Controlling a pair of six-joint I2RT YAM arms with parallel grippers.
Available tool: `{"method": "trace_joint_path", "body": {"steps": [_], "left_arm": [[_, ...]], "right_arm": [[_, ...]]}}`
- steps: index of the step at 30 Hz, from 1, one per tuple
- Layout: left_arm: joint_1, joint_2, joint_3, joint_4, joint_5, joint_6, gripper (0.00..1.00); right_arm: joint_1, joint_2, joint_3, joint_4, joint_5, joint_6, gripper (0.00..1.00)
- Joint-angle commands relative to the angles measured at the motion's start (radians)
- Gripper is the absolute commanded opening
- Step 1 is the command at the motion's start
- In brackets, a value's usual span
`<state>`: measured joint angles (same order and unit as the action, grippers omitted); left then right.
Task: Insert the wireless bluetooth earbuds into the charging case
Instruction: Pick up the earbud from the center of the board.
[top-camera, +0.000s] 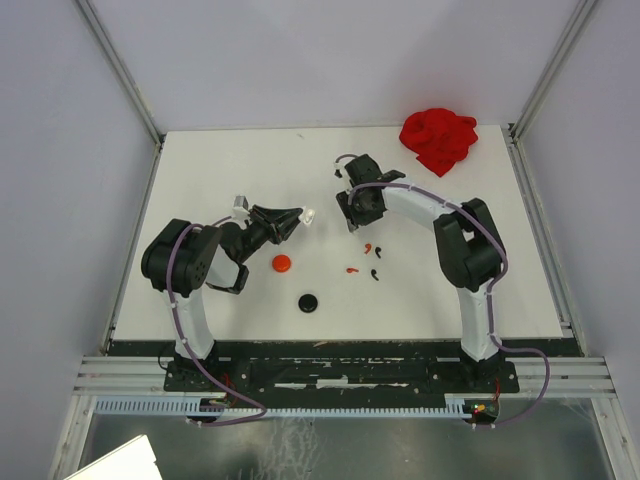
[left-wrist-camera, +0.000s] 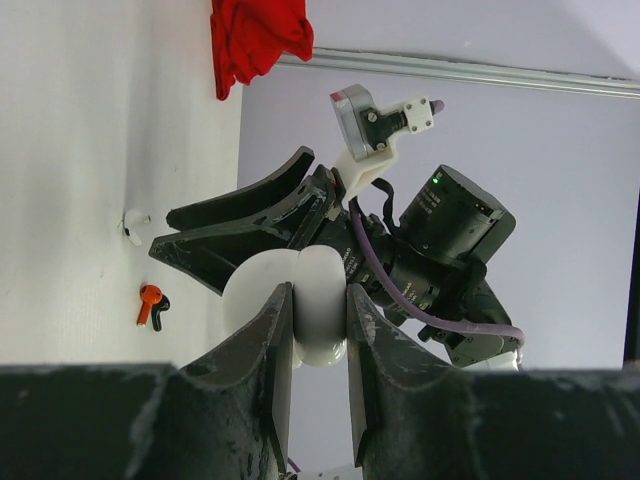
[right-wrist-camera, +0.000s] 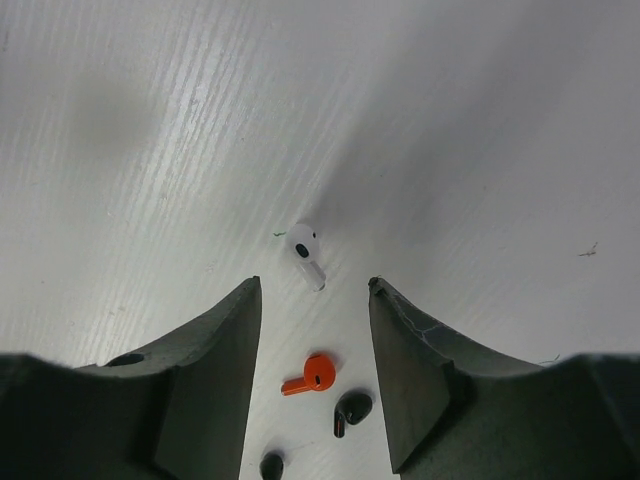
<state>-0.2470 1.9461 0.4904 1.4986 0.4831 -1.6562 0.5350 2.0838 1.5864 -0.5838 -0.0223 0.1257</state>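
Case in left gripper: a white charging case (left-wrist-camera: 255, 290), round, pinched edge-on between the fingers and held above the table (top-camera: 200, 170); what lies in it cannot be seen.
Other cases: a red disc (top-camera: 282, 263) and a black disc (top-camera: 308, 303) lie flat on the table near the left arm, apart from each other; their insides are hidden.
Earbuds: all loose on the table. The white earbud (right-wrist-camera: 305, 248) lies just beyond the right fingers. The red earbud (right-wrist-camera: 312, 375) and black earbud (right-wrist-camera: 350, 408) lie just beside each other.
Left gripper (left-wrist-camera: 318, 295): clamped on the white case, with the elbow bent and the wrist aimed at the right gripper.
Right gripper (right-wrist-camera: 312, 288): jaws about half open and closing, holding nothing, pointing down over the earbuds; the arm is folded back at the elbow.
Far corner: a crumpled red cloth (top-camera: 437, 140).
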Motion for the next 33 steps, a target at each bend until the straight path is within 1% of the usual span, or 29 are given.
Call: {"method": "trace_joint_path", "body": {"steps": [1, 14, 21, 31, 33], "left_arm": [[0.005, 0.004, 0.005, 0.08, 0.027, 0.019, 0.03], [0.007, 0.013, 0.001, 0.093, 0.031, 0.013, 0.03], [0.01, 0.014, 0.0, 0.097, 0.032, 0.012, 0.03], [0.01, 0.017, 0.0, 0.098, 0.034, 0.012, 0.03], [0.011, 0.017, -0.001, 0.098, 0.035, 0.012, 0.03]], "right_arm": [[0.005, 0.023, 0.066, -0.009, -0.014, -0.009, 0.54], [0.015, 0.084, 0.119, -0.027, -0.015, -0.008, 0.5], [0.019, 0.099, 0.134, -0.042, -0.011, -0.009, 0.45], [0.021, 0.108, 0.141, -0.051, -0.007, -0.012, 0.41], [0.021, 0.11, 0.145, -0.055, -0.007, -0.012, 0.38]]}}
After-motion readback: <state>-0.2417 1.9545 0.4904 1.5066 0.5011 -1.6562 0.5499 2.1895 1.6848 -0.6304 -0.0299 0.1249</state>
